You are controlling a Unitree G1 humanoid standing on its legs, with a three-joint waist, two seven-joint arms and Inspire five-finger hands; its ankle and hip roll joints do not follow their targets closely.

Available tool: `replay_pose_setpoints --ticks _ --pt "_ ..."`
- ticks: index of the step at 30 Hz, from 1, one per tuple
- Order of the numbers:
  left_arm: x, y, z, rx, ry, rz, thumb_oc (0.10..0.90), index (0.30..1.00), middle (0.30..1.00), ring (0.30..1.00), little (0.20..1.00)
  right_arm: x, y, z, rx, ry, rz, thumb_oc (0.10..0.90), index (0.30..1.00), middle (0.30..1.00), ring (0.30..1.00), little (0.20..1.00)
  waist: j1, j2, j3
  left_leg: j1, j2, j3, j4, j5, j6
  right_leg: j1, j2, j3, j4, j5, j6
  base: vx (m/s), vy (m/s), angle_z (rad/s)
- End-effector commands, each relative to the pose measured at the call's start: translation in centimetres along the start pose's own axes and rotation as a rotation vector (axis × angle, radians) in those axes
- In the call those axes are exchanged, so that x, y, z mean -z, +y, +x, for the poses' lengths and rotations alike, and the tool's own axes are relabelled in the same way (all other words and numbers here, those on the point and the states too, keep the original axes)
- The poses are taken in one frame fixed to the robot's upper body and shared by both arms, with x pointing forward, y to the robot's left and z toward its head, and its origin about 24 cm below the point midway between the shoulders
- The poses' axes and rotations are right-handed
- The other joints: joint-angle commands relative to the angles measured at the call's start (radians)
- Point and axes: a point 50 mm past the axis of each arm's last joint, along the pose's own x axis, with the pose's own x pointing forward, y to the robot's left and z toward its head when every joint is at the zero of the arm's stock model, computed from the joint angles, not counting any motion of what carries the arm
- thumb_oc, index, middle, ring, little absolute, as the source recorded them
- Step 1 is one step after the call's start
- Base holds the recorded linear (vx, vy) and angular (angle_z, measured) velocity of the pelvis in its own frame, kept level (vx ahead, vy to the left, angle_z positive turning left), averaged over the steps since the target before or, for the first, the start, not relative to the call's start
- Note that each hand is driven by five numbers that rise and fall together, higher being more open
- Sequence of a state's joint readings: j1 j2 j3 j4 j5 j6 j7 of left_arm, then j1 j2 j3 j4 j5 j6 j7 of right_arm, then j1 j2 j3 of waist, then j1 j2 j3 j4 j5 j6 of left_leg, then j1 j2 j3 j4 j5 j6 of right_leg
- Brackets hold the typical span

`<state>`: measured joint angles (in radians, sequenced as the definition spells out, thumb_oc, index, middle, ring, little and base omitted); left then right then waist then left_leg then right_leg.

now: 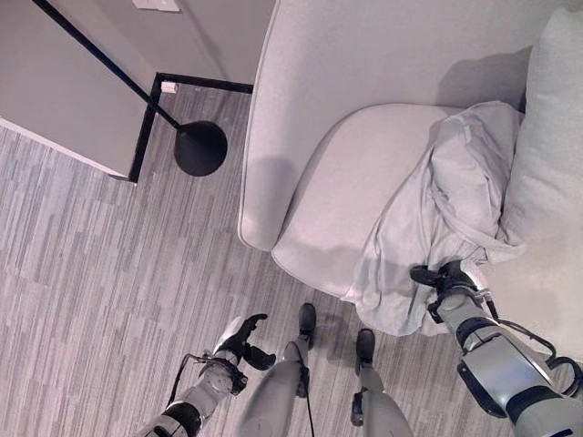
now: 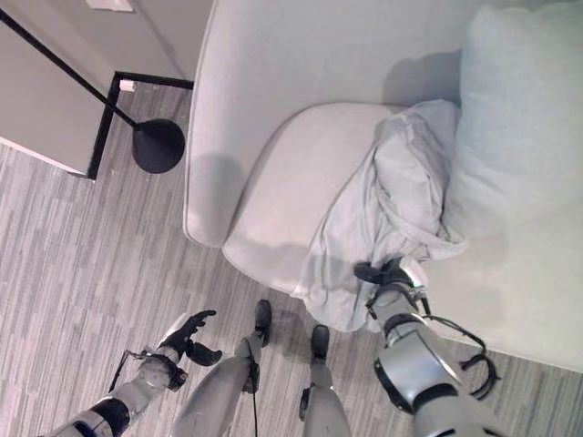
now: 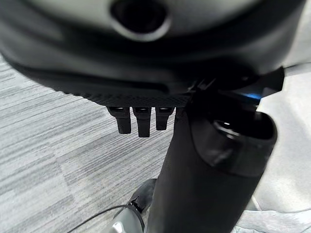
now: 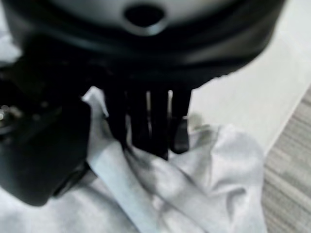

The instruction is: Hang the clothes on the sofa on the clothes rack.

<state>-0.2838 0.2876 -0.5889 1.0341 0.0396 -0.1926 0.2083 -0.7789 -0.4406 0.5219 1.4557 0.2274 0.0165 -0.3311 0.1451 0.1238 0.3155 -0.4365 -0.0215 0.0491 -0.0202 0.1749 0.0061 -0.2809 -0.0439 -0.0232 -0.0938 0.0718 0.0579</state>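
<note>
A: One garment [image 1: 446,200], pale, crumpled on the sofa [image 1: 364,173] seat, lower edge spilling over the front lip. Left eye view: right hand [image 1: 444,279] sits at that hanging edge, fingers curled into the cloth.

B: Gripping it?

A: Looks like it. Grabbing low makes sense, that's the part nearest the robot. Left hand [image 1: 244,342] is down over the floor [image 1: 82,273], fingers relaxed and spread, holding nothing.

B: Rack?

A: Black round base [image 1: 200,148] with a slanted black pole [image 1: 100,59] off to the left by the wall; probably the rack, can't say for sure.

B: Right eye view?

A: Same layout. Garment lies bunched against the big cushion [image 2: 515,137], right hand at the fold over the seat edge. Base and pole close beside the sofa, so the robot will likely have to carry the cloth over.

B: Left wrist view?

A: Straight fingers [image 3: 138,121] hanging above striped floor, empty. Idle.

B: Right wrist view?

A: Fingers [image 4: 146,126] pushed down into a fold of cloth, thumb [image 4: 46,145] on the other side; a ridge of fabric pinched between. Closed on the garment, I'd call it.

B: Stage?

A: Pick-up, judging by this. Garment not yet lifted off the seat. Risk: pinch holds one thin fold, bulk may drag or slip.
</note>
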Motion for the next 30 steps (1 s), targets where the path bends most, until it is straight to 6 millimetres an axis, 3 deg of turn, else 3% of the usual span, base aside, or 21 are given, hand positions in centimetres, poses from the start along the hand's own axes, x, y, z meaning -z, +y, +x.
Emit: replay_pose_setpoints --ticks 1,5,6,7,8,9,12,13,15,16,17,20,21,24,30 --pt "0.5 -0.2 0.0 0.003 0.013 0.064 0.800 0.900 0.900 0.900 0.900 -0.7 8.3 -3.1 -0.345 -0.009 0.271 0.400 0.300 0.300 0.300 0.300 0.008 -0.033 0.018 -0.106 0.010 0.019 0.123 -0.112 -0.026 0.044 -0.086 0.045 0.007 -0.042 0.052 0.00 0.000 0.00" --pt "0.5 -0.1 0.2 -0.008 0.029 0.068 0.800 0.900 0.900 0.900 0.900 -0.3 9.2 -3.7 -0.380 0.013 0.455 0.400 0.300 0.300 0.300 0.300 -0.012 -0.043 0.019 -0.095 0.016 0.023 0.113 -0.109 -0.031 0.043 -0.082 0.048 0.007 -0.040 0.052 0.00 -0.005 -0.01" --pt "0.8 -0.1 0.2 -0.015 0.050 0.060 0.800 0.900 0.900 0.900 0.900 -0.3 9.7 -4.1 -0.406 0.025 0.604 0.400 0.300 0.300 0.300 0.300 -0.024 -0.049 0.021 -0.080 0.021 0.026 0.105 -0.108 -0.034 0.046 -0.080 0.050 0.007 -0.041 0.052 -0.02 -0.015 -0.07" --pt "0.8 -0.1 0.2 -0.016 0.050 0.060 0.800 0.900 0.900 0.900 0.900 -0.3 9.7 -4.1 -0.406 0.025 0.604 0.400 0.300 0.300 0.300 0.300 -0.024 -0.049 0.018 -0.083 0.021 0.025 0.103 -0.105 -0.034 0.043 -0.079 0.049 0.007 -0.040 0.051 -0.02 -0.026 -0.06" --pt "0.9 0.0 0.2 -0.024 0.059 0.044 0.800 0.900 0.900 0.900 0.900 -0.9 10.1 -4.6 -0.437 0.013 0.776 0.400 0.300 0.300 0.300 0.300 -0.036 -0.054 0.022 -0.068 0.026 0.029 0.096 -0.104 -0.036 0.048 -0.078 0.051 0.007 -0.040 0.052 -0.01 -0.013 -0.06" --pt "0.9 0.0 0.2 -0.024 0.059 0.044 0.800 0.900 0.900 0.900 0.900 -0.9 10.1 -4.6 -0.437 0.013 0.776 0.400 0.300 0.300 0.300 0.300 -0.036 -0.054 0.019 -0.071 0.026 0.028 0.094 -0.102 -0.036 0.045 -0.077 0.051 0.007 -0.039 0.052 -0.02 -0.015 -0.06" --pt "0.9 0.0 0.0 -0.036 0.054 0.016 0.800 0.900 0.900 0.900 0.900 -3.1 10.1 -5.7 -0.487 -0.083 1.122 0.400 0.300 0.300 0.300 0.300 -0.061 -0.062 0.024 -0.040 0.035 0.039 0.074 -0.097 -0.038 0.055 -0.073 0.060 0.007 -0.038 0.054 -0.03 -0.009 -0.05" --pt "0.9 0.0 0.0 -0.036 0.054 0.016 0.800 0.900 0.900 0.900 0.900 -3.1 10.1 -5.7 -0.487 -0.083 1.122 0.400 0.300 0.300 0.300 0.300 -0.061 -0.061 0.021 -0.042 0.035 0.039 0.072 -0.095 -0.039 0.052 -0.073 0.060 0.007 -0.037 0.054 -0.03 -0.012 -0.17" --pt "1.6 -0.3 -0.4 -0.037 0.069 0.002 0.800 0.900 0.900 0.900 0.900 -5.6 9.6 -6.8 -0.531 -0.196 1.284 0.400 0.300 0.300 0.300 0.300 -0.068 -0.068 0.016 -0.018 0.042 0.044 0.060 -0.094 -0.039 0.063 -0.070 0.064 0.007 -0.039 0.054 -0.02 -0.016 -0.23" --pt "1.6 -0.3 -0.4 -0.037 0.069 0.002 0.800 0.900 0.900 0.900 0.900 -5.6 9.6 -6.8 -0.531 -0.196 1.284 0.400 0.300 0.300 0.300 0.300 -0.068 -0.068 0.013 -0.022 0.042 0.044 0.058 -0.091 -0.039 0.059 -0.069 0.064 0.007 -0.038 0.054 -0.02 -0.017 -0.11" --pt "2.0 -0.3 -0.7 -0.045 0.078 -0.005 0.800 0.900 0.900 0.900 0.900 -7.7 8.5 -7.8 -0.563 -0.321 1.359 0.400 0.300 0.300 0.300 0.300 -0.073 -0.071 0.008 -0.001 0.046 0.047 0.049 -0.091 -0.038 0.071 -0.067 0.068 0.007 -0.040 0.053 -0.02 -0.010 -0.08" --pt "2.1 -0.5 -0.9 -0.044 0.074 -0.007 0.800 0.900 0.900 0.900 0.900 -9.1 7.3 -8.6 -0.577 -0.431 1.385 0.400 0.300 0.300 0.300 0.300 -0.077 -0.072 -0.008 0.011 0.048 0.046 0.035 -0.085 -0.037 0.075 -0.065 0.070 0.007 -0.043 0.051 -0.02 -0.027 -0.09" --pt "2.5 -0.5 -1.1 -0.045 0.079 -0.005 0.800 0.900 0.900 0.900 0.900 -10.6 5.7 -9.3 -0.575 -0.548 1.406 0.400 0.300 0.300 0.300 0.300 -0.078 -0.074 -0.021 0.030 0.052 0.043 0.023 -0.083 -0.036 0.086 -0.063 0.069 0.007 -0.046 0.049 -0.01 -0.039 -0.08" --pt "2.7 -0.6 -1.3 -0.041 0.082 0.000 0.800 0.900 0.900 0.900 0.900 -11.7 4.0 -9.6 -0.554 -0.643 1.414 0.400 0.300 0.300 0.300 0.300 -0.079 -0.073 -0.034 0.049 0.053 0.040 0.012 -0.080 -0.036 0.099 -0.062 0.066 0.007 -0.050 0.047 -0.01 -0.027 0.01" --pt "4.0 -1.1 -2.0 -0.014 0.114 0.028 0.800 0.900 0.900 0.900 0.900 -13.9 -1.6 -11.2 -0.468 -0.917 1.529 0.400 0.300 0.300 0.300 0.300 -0.081 -0.078 -0.080 0.113 0.058 0.036 -0.015 -0.081 -0.035 0.150 -0.059 0.058 0.007 -0.071 0.042 0.01 -0.023 0.03"
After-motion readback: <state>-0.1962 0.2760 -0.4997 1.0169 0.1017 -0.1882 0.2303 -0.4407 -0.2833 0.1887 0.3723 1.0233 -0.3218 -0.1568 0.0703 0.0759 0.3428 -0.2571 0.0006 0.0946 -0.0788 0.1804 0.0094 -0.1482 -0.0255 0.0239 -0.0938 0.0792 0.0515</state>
